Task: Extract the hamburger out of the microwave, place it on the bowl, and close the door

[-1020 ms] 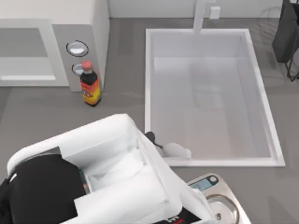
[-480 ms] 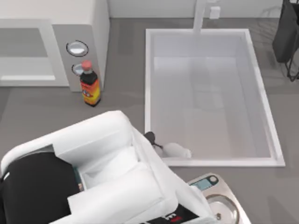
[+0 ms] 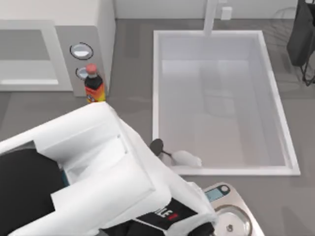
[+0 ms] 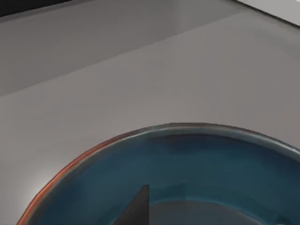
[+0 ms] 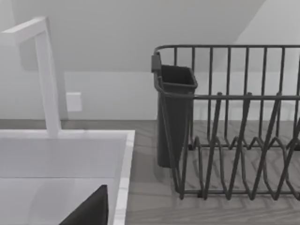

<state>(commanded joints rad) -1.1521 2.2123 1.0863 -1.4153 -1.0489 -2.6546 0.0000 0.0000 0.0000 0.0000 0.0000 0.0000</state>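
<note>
We see a grey surface (image 3: 128,64) with a white sink basin (image 3: 221,167) set into it. Left of the sink, at the back, stands the microwave (image 3: 93,29), and a red-capped bottle (image 3: 93,86) stands just in front of its dial panel. In front of the sink sits a silver scale (image 3: 231,206). The bowl (image 4: 140,145) rests on the surface, and a dark dish rack (image 5: 234,122) stands beside the sink.

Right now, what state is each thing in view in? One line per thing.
microwave: front looks open, door hidden.
bottle: upright, capped.
bowl: upright, visible part empty.
sink: no water seen; a small utensil lies inside.
dish rack: visible part empty.
left gripper: above the bowl.
right gripper: idle, out in front of the counter.
</note>
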